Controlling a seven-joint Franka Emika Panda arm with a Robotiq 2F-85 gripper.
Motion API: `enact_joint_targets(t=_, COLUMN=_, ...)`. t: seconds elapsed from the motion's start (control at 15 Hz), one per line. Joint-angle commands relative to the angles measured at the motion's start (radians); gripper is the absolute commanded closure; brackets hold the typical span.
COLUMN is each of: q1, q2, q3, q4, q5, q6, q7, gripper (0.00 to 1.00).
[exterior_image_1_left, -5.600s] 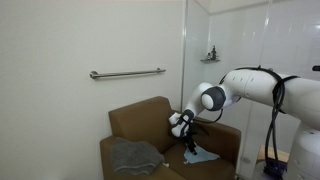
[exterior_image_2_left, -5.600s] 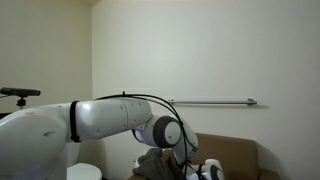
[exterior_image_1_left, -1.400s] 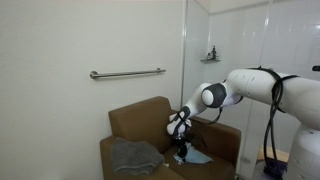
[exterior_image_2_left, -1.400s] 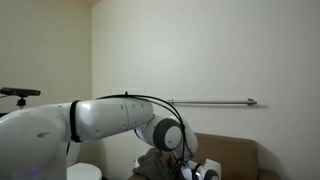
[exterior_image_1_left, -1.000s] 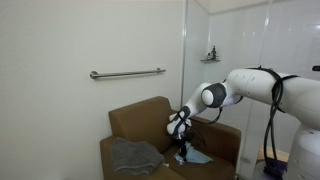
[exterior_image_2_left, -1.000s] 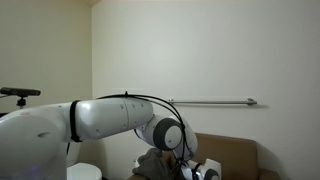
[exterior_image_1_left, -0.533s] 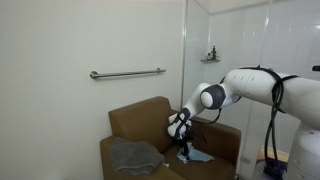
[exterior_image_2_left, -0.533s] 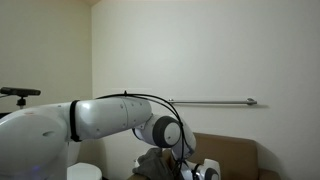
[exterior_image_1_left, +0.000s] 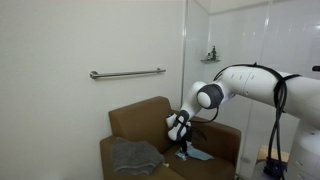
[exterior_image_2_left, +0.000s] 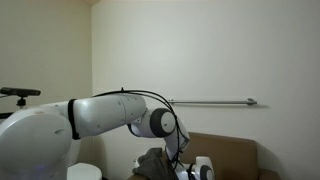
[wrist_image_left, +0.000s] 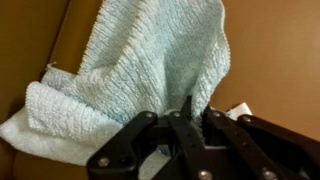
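— What has the tool (wrist_image_left: 187, 116) got?
— Its jaws are pinched tight on a fold of a pale blue towel (wrist_image_left: 150, 70).
— Where is the towel?
— Partly raised, trailing onto the brown armchair (exterior_image_1_left: 140, 122) seat, near a grey cloth (exterior_image_1_left: 135, 156).

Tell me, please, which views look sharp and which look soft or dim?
In the wrist view the towel is evenly lit, its weave crisp, while the gripper shut on it is dark and soft; in an exterior view the light is dim and uneven on the armchair; in an exterior view it is dimmer, the arm near the lens soft.
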Motion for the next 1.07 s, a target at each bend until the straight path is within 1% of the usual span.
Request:
enact_joint_targets(t=0.0, q1=0.085, q2=-0.147, q3=-0.060, q4=-0.238, q5=-0.020, q6=0.113, q7=0.125, gripper=0.94)
enact_joint_targets(t=0.33, q1=0.160, q2=-0.292, q3=-0.111, q4=-0.451, q5=-0.005, q6=0.218, q7=0.235, gripper=0.94)
enact_joint_targets(t=0.4, q1=0.147, q2=-0.326, q3=-0.099, q4=-0.485, q5=-0.031, q6=0.227, q7=0.269, gripper=0.94)
enact_joint_targets(t=0.6, q1=0.143, q2=-0.438, q3=-0.102, q4=-0.615, q5=-0.017, q6=0.262, q7=0.319, gripper=0.95)
enact_joint_targets(t=0.8, q1=0.125, q2=-0.565, q3=-0.102, q4=-0.753, q5=-0.014, q6=0.272, q7=0.332, gripper=0.95)
enact_joint_targets(t=0.93, q1=0.107, q2=-0.619, q3=-0.105, q4=-0.798, q5=-0.017, q6=0.246, q7=0.319, gripper=0.95)
enact_joint_targets(t=1.0, q1=0.091, q2=-0.624, q3=-0.105, q4=-0.794, q5=-0.015, q6=0.224, q7=0.312, gripper=0.95)
